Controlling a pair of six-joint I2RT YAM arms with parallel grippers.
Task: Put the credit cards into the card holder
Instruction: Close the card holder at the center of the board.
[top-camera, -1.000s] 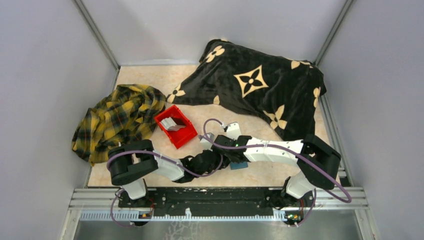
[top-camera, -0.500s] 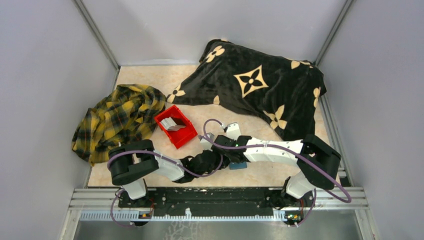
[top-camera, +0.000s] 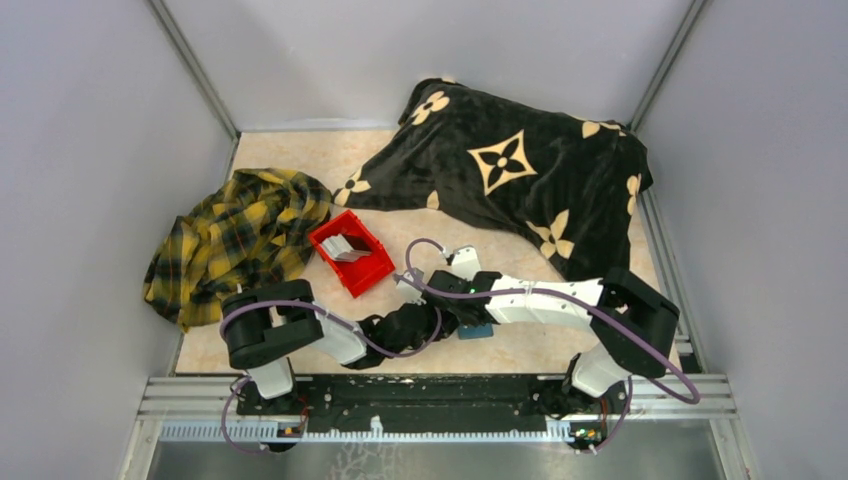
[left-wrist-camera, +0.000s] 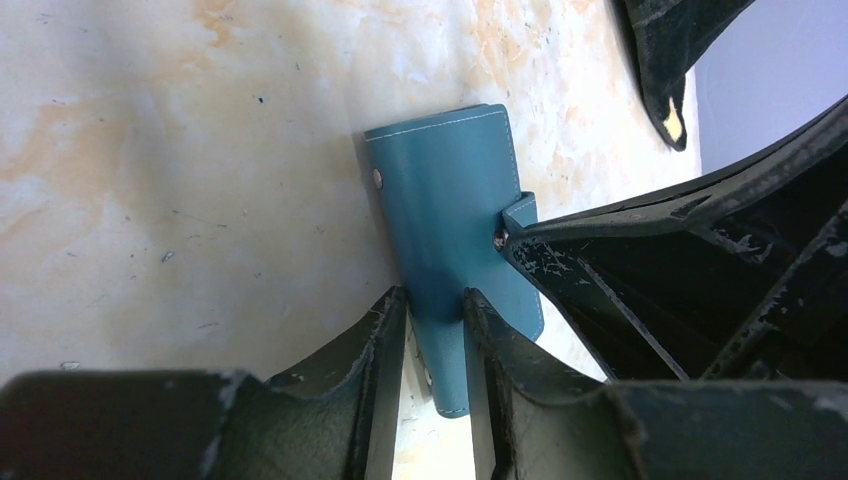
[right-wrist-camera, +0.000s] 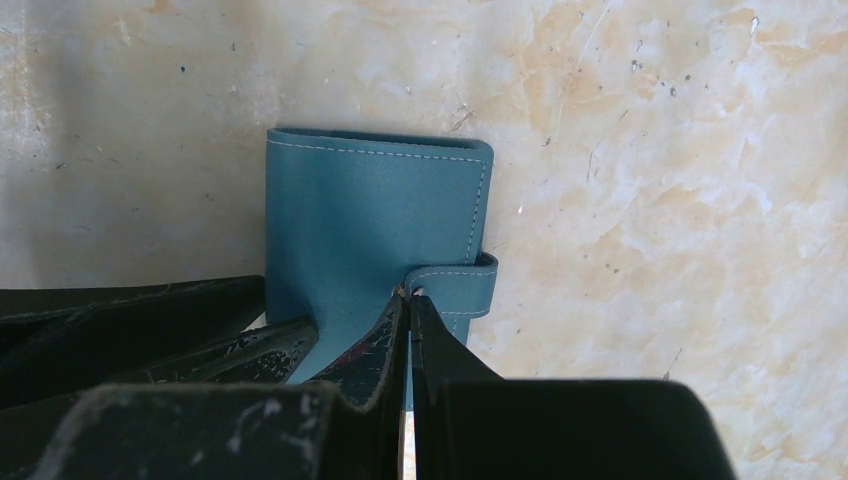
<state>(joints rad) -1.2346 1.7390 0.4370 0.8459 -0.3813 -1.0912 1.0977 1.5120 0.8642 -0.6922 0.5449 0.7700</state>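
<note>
Left wrist: flat teal-blue card holder (left-wrist-camera: 445, 190) is straddled, seemingly for steadying, by left gripper (left-wrist-camera: 432, 300), jaws a quarter open. Right gripper (right-wrist-camera: 408, 292), jaws shut, is set at its clasp (right-wrist-camera: 465, 285).

card holder (left-wrist-camera: 450, 220): on table (top-camera: 290, 160), near middle
credit cards (top-camera: 347, 248): in bin (top-camera: 372, 276), left and farther
cloth (top-camera: 235, 240): left of bin
blanket (top-camera: 500, 170): far right, on table

A lab test cell: grey walls (top-camera: 80, 150), aluminium rail (top-camera: 440, 395), marbled tabletop (top-camera: 300, 160).
</note>
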